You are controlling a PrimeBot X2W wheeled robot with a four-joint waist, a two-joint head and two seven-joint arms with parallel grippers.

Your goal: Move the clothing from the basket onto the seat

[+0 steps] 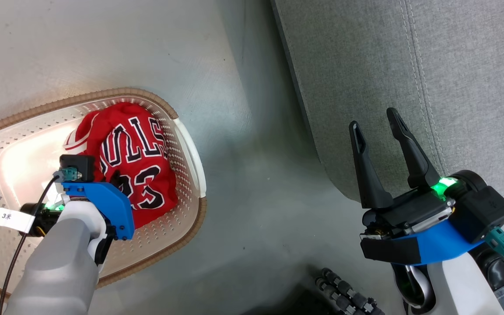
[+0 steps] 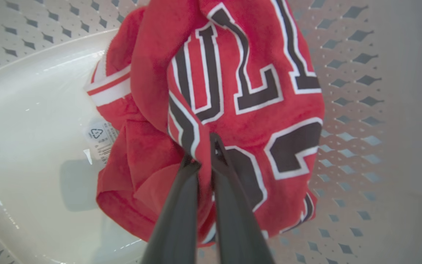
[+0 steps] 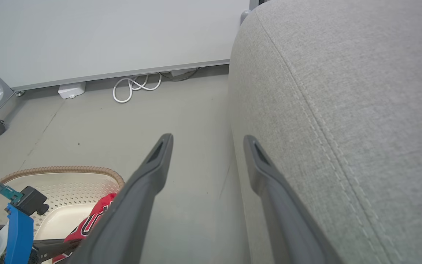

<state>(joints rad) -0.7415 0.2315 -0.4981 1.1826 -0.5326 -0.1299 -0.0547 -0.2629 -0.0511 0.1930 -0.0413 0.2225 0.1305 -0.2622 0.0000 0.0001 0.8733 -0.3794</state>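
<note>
Head view: my left gripper [image 1: 116, 180] is down inside the basket [image 1: 190, 153], fingers sunk into the near side of the red jersey [image 1: 138, 148], which is bunched toward the basket's right wall. My right gripper [image 1: 374, 120] hangs spread and empty over the left edge of the seat [image 1: 409, 65]. Left wrist view: my left gripper [image 2: 202, 150] is pressed together on a fold of the jersey [image 2: 233, 73], pinching it; left of my fingers, a label [image 2: 99, 137] on the basket [image 2: 343, 110] base is partly under the cloth. Right wrist view: my right gripper [image 3: 207, 138] is wide apart, holding nothing. The seat [image 3: 343, 110] is just to its right, bare floor [image 3: 196, 110] is ahead, and the basket [image 3: 68, 169] with the jersey [image 3: 93, 220] is low to its left.
</note>
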